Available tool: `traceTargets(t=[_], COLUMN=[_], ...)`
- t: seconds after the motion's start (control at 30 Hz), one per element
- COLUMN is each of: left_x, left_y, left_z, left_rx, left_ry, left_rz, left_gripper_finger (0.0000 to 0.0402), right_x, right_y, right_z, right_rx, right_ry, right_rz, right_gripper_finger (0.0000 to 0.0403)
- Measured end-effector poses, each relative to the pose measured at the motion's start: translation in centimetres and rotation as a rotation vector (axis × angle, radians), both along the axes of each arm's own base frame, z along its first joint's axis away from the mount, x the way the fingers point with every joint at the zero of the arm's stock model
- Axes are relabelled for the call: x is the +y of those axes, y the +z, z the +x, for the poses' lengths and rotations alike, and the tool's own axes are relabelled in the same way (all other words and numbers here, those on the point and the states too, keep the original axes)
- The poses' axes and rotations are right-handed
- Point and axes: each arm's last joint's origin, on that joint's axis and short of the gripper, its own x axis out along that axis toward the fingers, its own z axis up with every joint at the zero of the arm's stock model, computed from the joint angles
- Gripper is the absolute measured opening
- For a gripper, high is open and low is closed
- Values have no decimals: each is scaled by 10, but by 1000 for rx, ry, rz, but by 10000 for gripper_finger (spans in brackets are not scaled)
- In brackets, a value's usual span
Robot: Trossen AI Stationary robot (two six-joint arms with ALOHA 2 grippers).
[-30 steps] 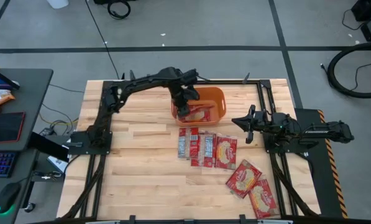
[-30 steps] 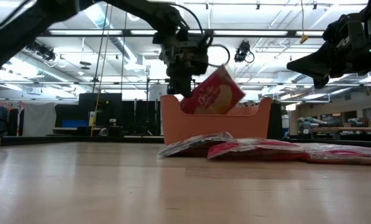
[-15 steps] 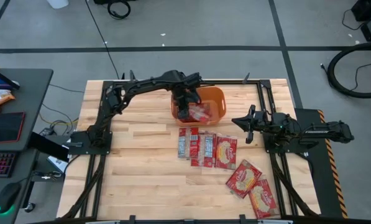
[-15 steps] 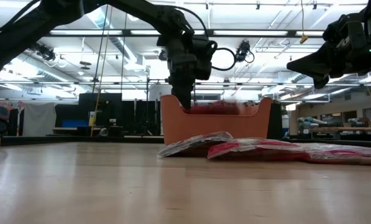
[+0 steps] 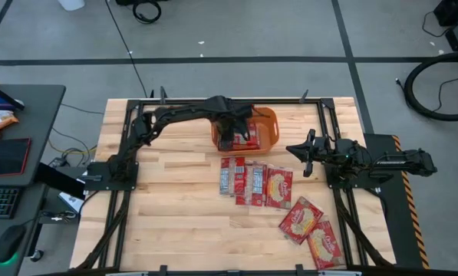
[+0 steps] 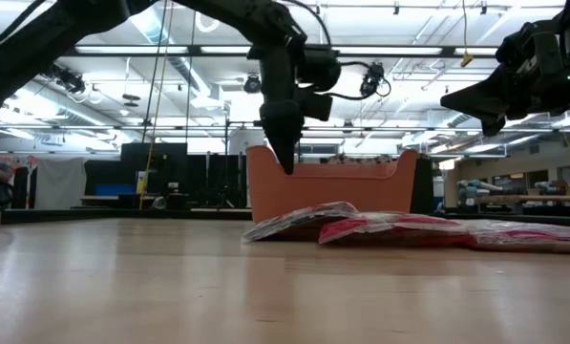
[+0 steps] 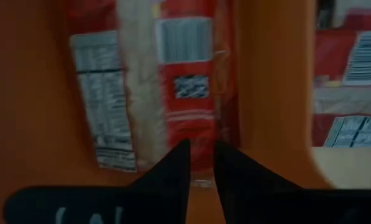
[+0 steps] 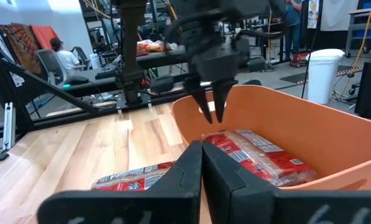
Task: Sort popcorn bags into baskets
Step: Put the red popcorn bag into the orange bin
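Note:
The orange basket [image 5: 271, 115] stands at the table's far middle. One red popcorn bag [image 5: 248, 136] lies flat on its floor, white label side up [image 7: 173, 81]. My left gripper [image 8: 211, 112] hangs just above that bag inside the basket near its left wall, fingers pointing down and slightly open, touching nothing. Three more bags [image 5: 253, 182] lie side by side on the table in front of the basket, and two [image 5: 309, 230] rest nearer the right front. My right gripper [image 5: 299, 157] waits shut above the table, right of the basket.
Black frame rails run along the table's left, right and far edges. Bare wood lies left of the basket [image 6: 351, 191] and across the near left of the table. The row of bags [image 6: 409, 229] lies close against the basket's near wall.
My left gripper carried a bag tilted above the basket, went down into it and let go. The bag has dropped from view in the low view and now lies flat on the basket's floor. The right arm has kept still.

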Motion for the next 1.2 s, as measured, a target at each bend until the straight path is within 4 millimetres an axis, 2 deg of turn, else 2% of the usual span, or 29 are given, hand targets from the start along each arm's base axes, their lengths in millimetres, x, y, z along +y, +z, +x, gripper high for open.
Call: traceTargets(t=[0.13, 0.3, 0.43, 0.57, 0.83, 0.97, 1.1, 1.2], left_x=[-31, -80, -122, -160, -214, -233, -248, -259], left_y=[1, 4, 4, 1, -5, -21, -47, -51], left_z=[11, 23, 26, 24, 15, 8, 1, -2], left_rx=[-14, -26, -16, -21, -58, -54, -79, -117], left_ry=[-101, -283, -427, -475, -271, -182, -123, -96], left_rz=[57, 170, 239, 228, 153, 173, 232, 286], left_gripper_finger=[92, 115, 124, 132, 170, 197, 220, 226], right_x=[0, 0, 0, 0, 0, 0, 0, 0], right_y=[0, 0, 0, 0, 0, 0, 0, 0], right_z=[0, 0, 0, 0, 0, 0, 0, 0], right_rx=[0, 0, 0, 0, 0, 0, 0, 0], right_ry=[0, 0, 0, 0, 0, 0, 0, 0], right_rz=[0, 0, 0, 0, 0, 0, 0, 0], right_gripper_finger=[17, 17, 17, 17, 17, 17, 17, 17])
